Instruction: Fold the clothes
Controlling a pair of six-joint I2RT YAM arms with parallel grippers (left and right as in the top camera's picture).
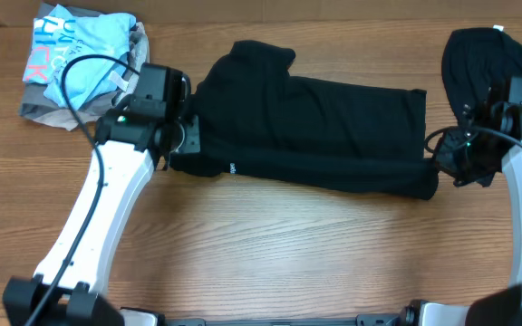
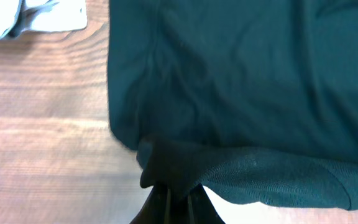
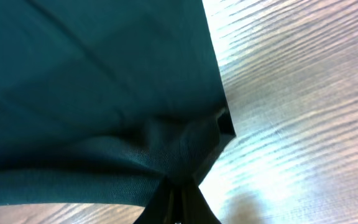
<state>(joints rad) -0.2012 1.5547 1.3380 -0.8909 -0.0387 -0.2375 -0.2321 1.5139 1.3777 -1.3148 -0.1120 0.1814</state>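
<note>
Left gripper (image 2: pixel 178 200): jaws pinched together on a small bunch of black fabric at the near-left edge of the black T-shirt (image 1: pixel 324 127). The left wrist view shows cloth puckered up right at the tips. Right gripper (image 3: pixel 178 198): jaws likewise clamped on the shirt's near-right corner, with the hem edge wrinkling into the pinch. We cannot tell how many layers either pinch holds.

Outward from there, we see the shirt lying across the middle of the table (image 1: pixel 270 263) as a long band. Its sleeve and collar end is at the left and its hem at the right. A small white logo (image 1: pixel 230 167) sits just beside the left grip. The shirt looks folded lengthwise already, so we judge a crosswise fold or a tidy-up pull comes next.

A second black garment (image 1: pixel 478 54) is heaped at the right edge, touching or nearly touching the right arm. A light-blue and grey pile (image 1: pixel 80 63) sits far left, just behind the left arm.

Risks as we judge them:
- Both grips are shallow edge pinches, so a quick lift could let the fabric slide out.
- If a pinch holds only the top layer, the band would peel open.
- Uneven arm speeds would skew the fold.
- A right arm swing could drag the heaped garment.
- The left arm's cable could catch the pile.
</note>
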